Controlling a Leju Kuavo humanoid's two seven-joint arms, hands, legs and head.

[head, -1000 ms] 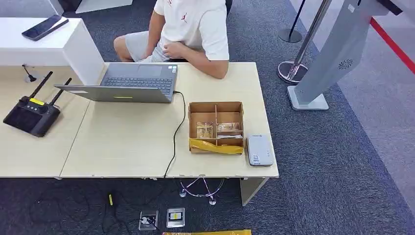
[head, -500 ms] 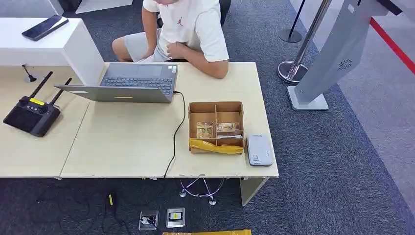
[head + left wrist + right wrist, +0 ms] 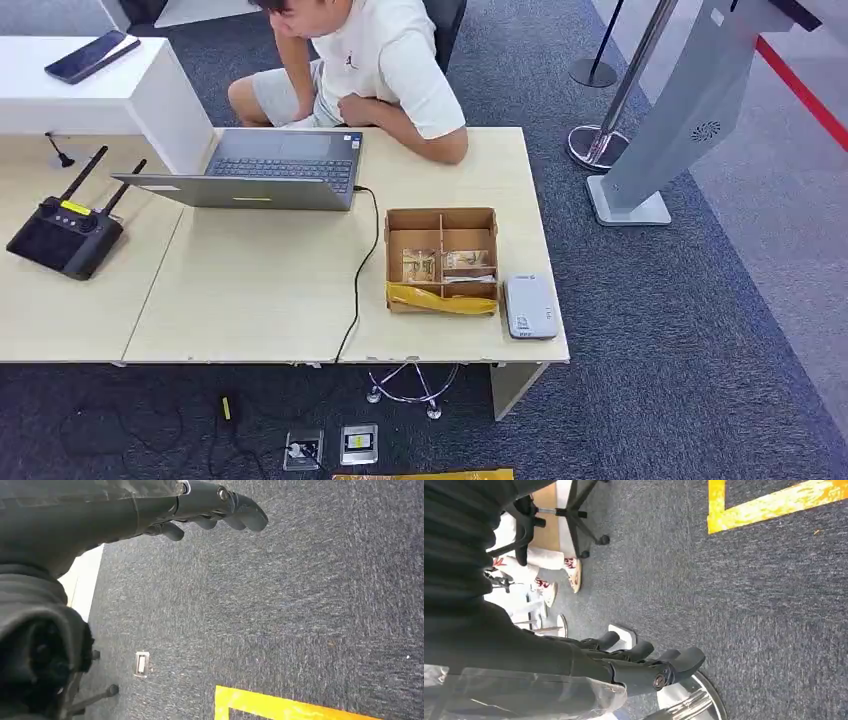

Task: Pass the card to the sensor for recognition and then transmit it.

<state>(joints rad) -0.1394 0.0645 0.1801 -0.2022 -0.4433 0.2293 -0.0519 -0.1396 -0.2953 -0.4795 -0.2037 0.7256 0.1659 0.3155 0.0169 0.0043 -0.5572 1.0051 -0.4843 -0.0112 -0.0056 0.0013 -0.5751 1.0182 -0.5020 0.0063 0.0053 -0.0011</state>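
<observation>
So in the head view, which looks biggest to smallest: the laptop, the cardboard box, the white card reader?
1. laptop
2. cardboard box
3. white card reader
All stand on one table, so nearness hardly skews it.

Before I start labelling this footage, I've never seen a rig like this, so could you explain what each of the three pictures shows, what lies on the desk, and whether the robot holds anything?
This is a two-legged humanoid robot with two arms. The wide picture comes from a camera high on its body, looking down at a desk. The other two come from cameras at its wrists; both arms hang down, so those views look at carpet.

On the desk stand an open laptop, a black controller with antennas, a cardboard box with compartments holding what seem to be cards, and beside it a small white device, probably the card sensor. A person in a white shirt sits behind the desk.

The left robot hand and the right robot hand hold nothing, fingers loosely extended. Nothing has been picked up yet.
</observation>
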